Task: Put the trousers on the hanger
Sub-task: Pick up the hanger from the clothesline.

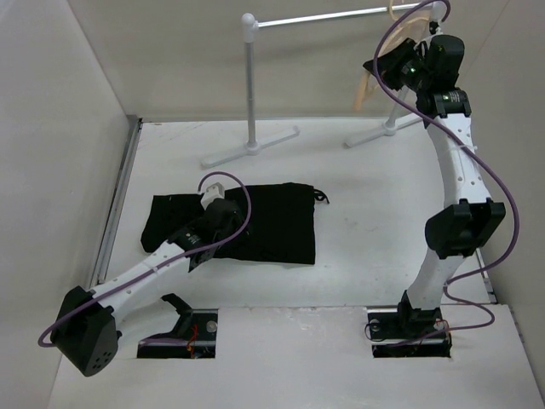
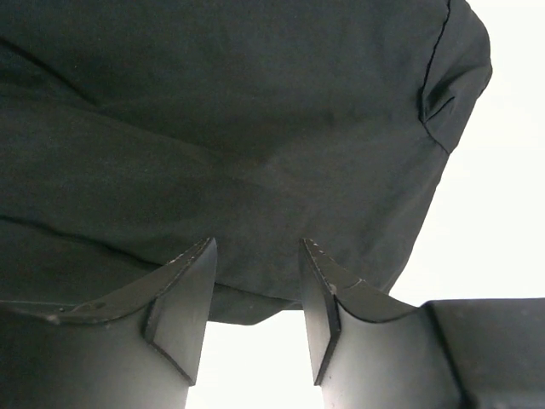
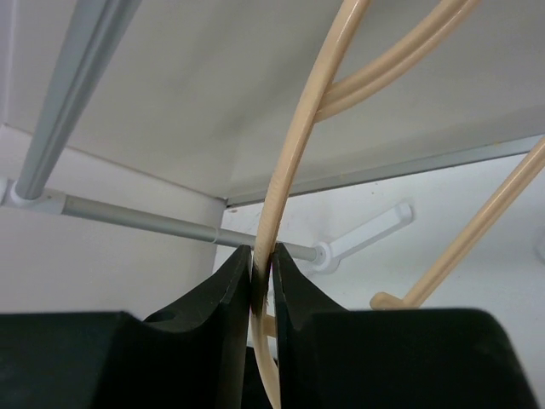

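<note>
Only right wrist view shows hanger (image 3: 283, 170) pinched.

trousers (image 1: 247, 223): black cloth, folded to a flat rectangle, lying on the white table (image 1: 358, 213), left of centre, small cord end at the far right corner | hanger (image 1: 366, 88): thin light tan wood, curved, raised at the right end of the pole rack (image 1: 341, 15), one rod pinched between the right gripper (image 3: 262, 256) fingers
</note>
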Tool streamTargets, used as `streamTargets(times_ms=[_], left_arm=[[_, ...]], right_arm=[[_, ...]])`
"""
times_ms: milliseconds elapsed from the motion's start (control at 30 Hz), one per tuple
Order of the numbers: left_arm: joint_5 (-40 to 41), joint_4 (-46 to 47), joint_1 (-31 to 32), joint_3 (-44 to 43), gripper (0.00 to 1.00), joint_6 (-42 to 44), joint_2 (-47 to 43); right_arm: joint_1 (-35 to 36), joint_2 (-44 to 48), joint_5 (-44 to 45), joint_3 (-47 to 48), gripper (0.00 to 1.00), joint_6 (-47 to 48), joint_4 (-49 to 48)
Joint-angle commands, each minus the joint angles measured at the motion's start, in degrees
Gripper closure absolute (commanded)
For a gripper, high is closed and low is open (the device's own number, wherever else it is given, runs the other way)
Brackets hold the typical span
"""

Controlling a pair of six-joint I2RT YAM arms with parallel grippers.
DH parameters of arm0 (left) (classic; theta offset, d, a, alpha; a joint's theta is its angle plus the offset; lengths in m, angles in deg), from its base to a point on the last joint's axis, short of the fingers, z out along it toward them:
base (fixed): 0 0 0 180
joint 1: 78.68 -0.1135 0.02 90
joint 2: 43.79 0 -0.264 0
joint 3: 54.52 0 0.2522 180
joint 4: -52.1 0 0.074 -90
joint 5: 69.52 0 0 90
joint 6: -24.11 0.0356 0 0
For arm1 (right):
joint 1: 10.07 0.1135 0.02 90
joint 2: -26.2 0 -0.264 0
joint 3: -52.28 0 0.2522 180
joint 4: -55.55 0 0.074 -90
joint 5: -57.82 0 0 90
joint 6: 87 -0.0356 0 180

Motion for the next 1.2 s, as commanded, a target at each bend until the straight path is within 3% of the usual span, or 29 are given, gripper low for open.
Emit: streamTargets(times_ms=[0,133,700,900,1167], left_arm=[[-0.13,1.64,-0.34,1.21,0.58,-0.41,-1.19],[-0.13,1.47,-0.87,0.69,0.54,-0.49,-1.45],[-2.94,0.33,-2.27,-9.5,0.47,1.26,0.04],[-4.87,-1.87,-2.54,-20.74,0.48,4.42,3.72],[-8.4,-7.4,1.32,-45.08,0.5,7.85,17.33]], right_arm=[[0.13,4.45,-3.01,2.13,0.8,-0.18,-7.32],[0.13,6.64,-4.15,-0.15,0.81,-0.26,-8.64],[1.27,21.67,-7.05,-28.18,0.82,-0.18,-17.95],[3.99,28.52,-7.4,-38.28,0.82,0.96,-19.36],[11.28,40.3,-3.19,-57.96,0.83,2.9,-19.1]])
